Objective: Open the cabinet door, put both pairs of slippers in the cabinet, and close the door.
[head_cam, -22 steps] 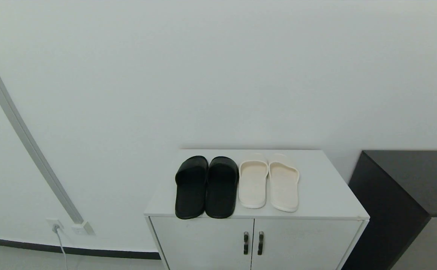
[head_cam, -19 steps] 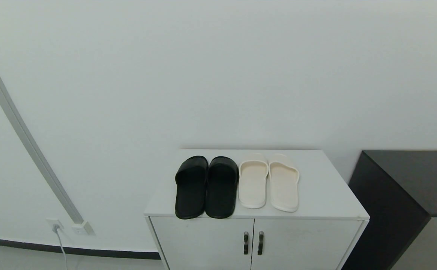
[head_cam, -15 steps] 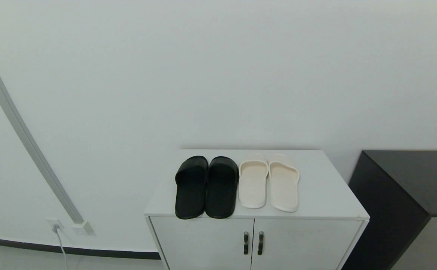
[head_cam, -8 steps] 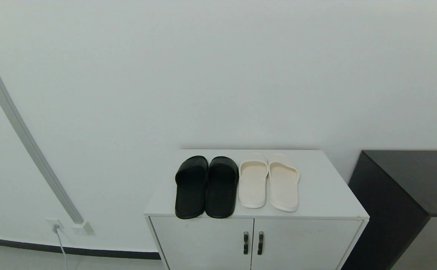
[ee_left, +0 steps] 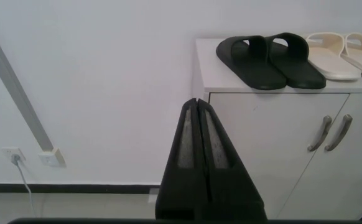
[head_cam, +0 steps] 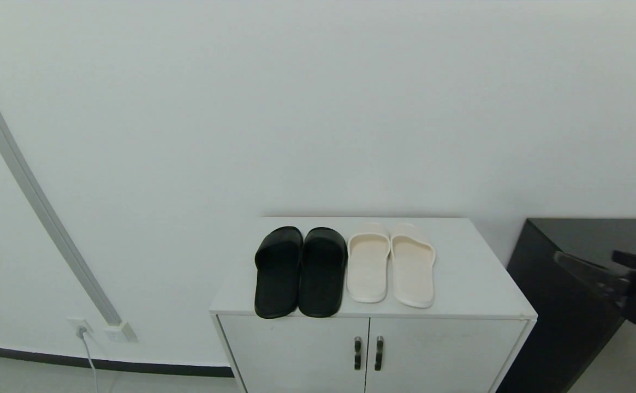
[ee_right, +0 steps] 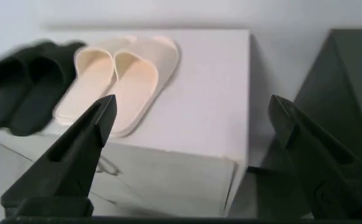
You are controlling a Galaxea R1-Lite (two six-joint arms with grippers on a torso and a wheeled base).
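Note:
A white cabinet (head_cam: 476,284) stands against the wall with both doors shut, its two dark handles (head_cam: 368,353) side by side. On its top lie a black pair of slippers (head_cam: 300,272) and, to their right, a cream pair of slippers (head_cam: 391,265). My right gripper (head_cam: 586,254) hangs open at the right, in front of the dark unit and level with the cabinet top; in its wrist view the right gripper (ee_right: 192,102) faces the cream slippers (ee_right: 119,78). My left gripper (ee_left: 197,107) is shut and empty, low and left of the cabinet door (ee_left: 262,149).
A tall black unit (head_cam: 569,327) stands directly right of the cabinet. On the wall to the left, a slanted grey conduit (head_cam: 34,196) runs down to an outlet with a plugged-in cable (head_cam: 81,329). A dark baseboard (head_cam: 105,364) runs along the floor.
My right gripper has come into the head view at the right edge. The slippers and the cabinet doors have not moved.

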